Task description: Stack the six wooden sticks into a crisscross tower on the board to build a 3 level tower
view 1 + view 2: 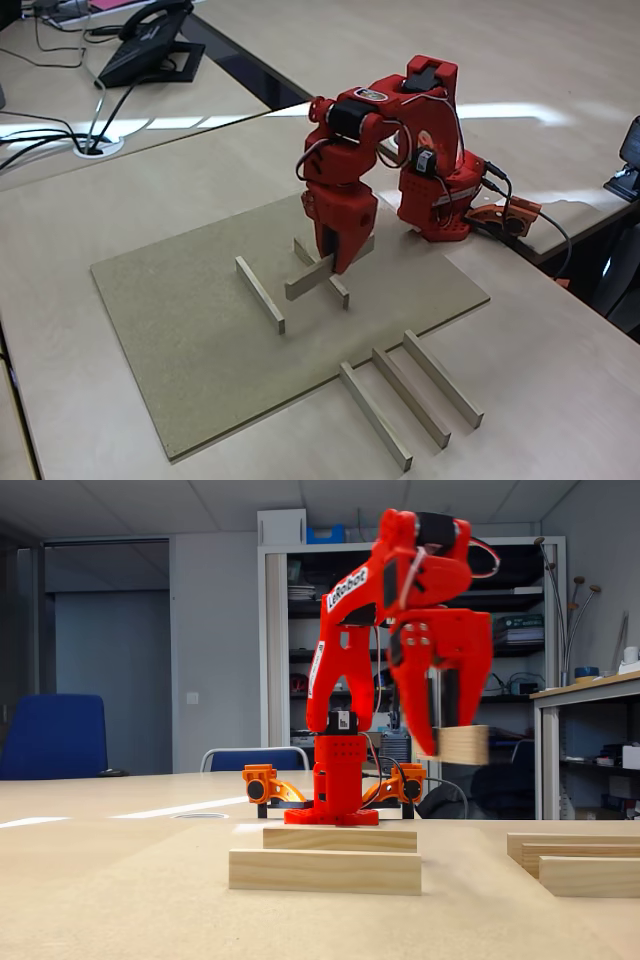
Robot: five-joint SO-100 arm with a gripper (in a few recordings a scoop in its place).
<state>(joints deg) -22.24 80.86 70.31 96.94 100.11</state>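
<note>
My red gripper (335,262) (442,742) is shut on one pale wooden stick (305,283) (463,745), which hangs in the air above the board (200,340). Two sticks lie parallel on the board: one to the left (260,293) (325,871), the other (342,292) (340,839) below the gripper and partly hidden by the held stick. Three more sticks (410,397) (575,858) lie side by side on the paler desk off the board's front right edge.
The arm's red base (440,205) stands behind the board, with an orange camera mount (508,216) beside it. A desk phone (150,45) and cables lie far back left. A gap between desks runs at the back.
</note>
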